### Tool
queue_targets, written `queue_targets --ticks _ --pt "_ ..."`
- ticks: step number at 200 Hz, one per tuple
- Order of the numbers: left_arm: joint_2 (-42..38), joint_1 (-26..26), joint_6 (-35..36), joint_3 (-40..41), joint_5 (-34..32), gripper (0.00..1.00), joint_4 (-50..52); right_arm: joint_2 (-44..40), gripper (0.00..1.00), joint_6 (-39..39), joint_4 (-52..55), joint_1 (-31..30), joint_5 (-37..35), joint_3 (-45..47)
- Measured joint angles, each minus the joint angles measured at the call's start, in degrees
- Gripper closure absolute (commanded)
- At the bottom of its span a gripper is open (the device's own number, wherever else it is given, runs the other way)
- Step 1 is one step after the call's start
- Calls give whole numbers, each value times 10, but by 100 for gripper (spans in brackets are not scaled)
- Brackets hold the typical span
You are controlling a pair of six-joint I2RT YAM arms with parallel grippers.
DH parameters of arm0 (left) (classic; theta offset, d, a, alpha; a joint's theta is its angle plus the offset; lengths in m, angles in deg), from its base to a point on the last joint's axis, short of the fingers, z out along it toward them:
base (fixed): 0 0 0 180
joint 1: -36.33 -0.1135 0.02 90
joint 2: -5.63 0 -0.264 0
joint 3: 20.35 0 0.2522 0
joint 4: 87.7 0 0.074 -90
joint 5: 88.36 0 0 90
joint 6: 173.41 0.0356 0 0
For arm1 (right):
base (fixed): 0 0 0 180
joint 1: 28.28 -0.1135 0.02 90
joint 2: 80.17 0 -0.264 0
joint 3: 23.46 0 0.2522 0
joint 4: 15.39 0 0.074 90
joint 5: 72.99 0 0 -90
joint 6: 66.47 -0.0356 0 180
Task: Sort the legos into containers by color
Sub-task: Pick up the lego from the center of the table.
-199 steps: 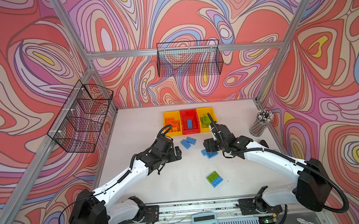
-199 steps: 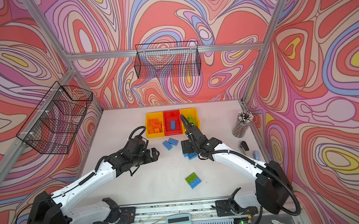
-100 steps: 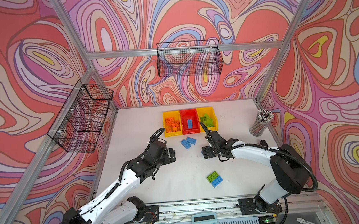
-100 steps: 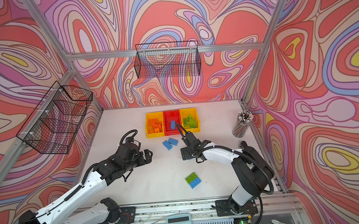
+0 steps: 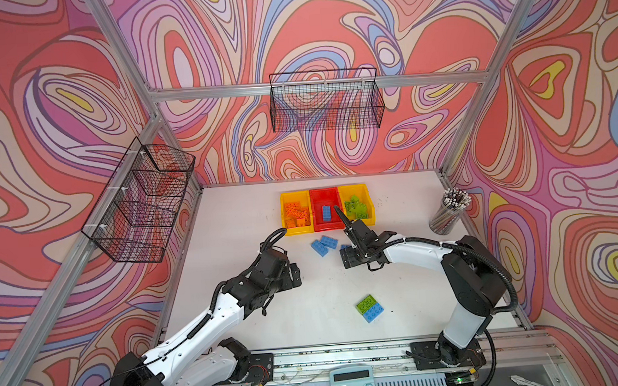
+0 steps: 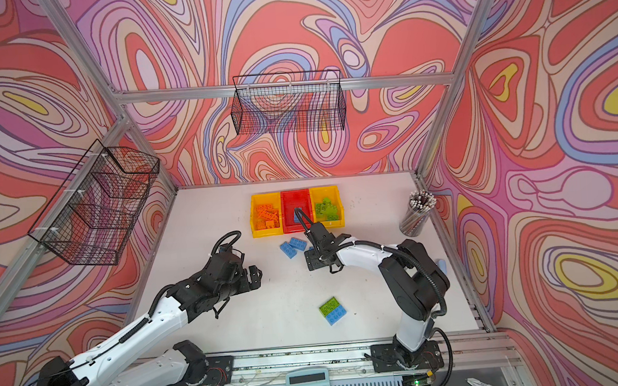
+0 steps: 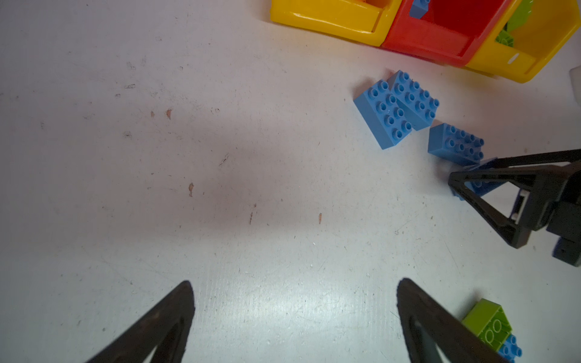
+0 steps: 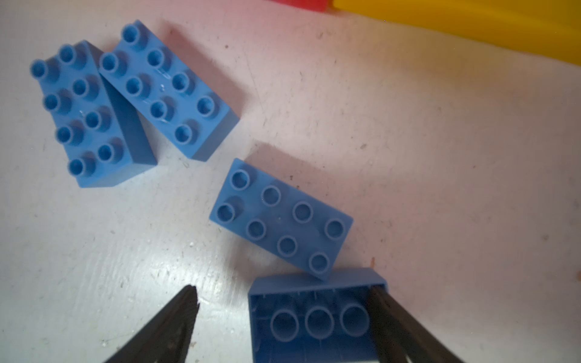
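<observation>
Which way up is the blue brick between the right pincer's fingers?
Not studs-up: the blue brick shows its hollow underside with three round tubes; the brick beside it shows studs.

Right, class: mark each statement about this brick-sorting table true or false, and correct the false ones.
1. The red bin holds a blue brick. True.
2. The left pincer is shut on something. False: it stands open over the bare table.
3. An upside-down blue brick lies between the fingers of the right pincer. True.
4. The orange bricks lie loose on the table. False: they sit in a yellow bin.
</observation>
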Motion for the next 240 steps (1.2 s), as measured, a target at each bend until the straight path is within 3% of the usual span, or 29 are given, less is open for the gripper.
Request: queue_targets --ticks 86,148,240 --pt "-14 -5 11 11 0 0 0 -16 10 0 60 0 -17 -28" --pt "-14 -7 16 11 0 0 -1 -82 9 -7 74 4 -17 -24" --pt "-14 -9 16 23 15 0 -18 -99 11 -24 41 23 32 -3"
